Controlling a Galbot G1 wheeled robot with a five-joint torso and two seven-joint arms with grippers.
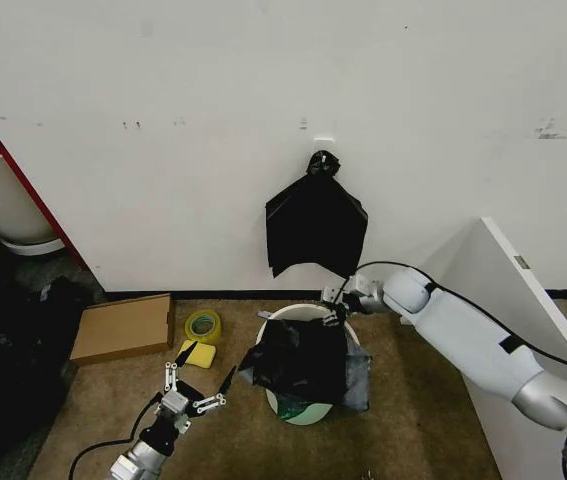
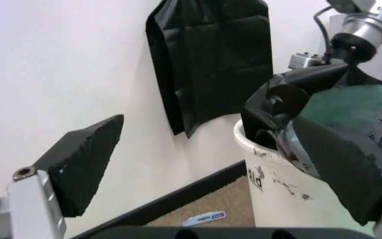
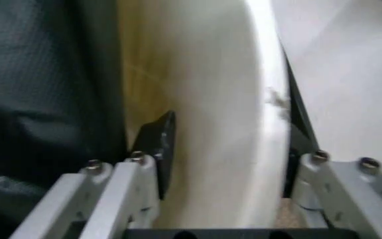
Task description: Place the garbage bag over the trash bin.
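The left gripper (image 1: 195, 385) is held high with its fingers spread wide and empty; the trash bin (image 1: 288, 314) stands just beyond it. The right gripper (image 3: 224, 172) straddles the bin's far rim, one finger inside and one outside, parted — gripping nothing that I can tell. The garbage bag (image 1: 301, 362) lies bunched across the mouth, so it may slip inside — only one side looks hooked.
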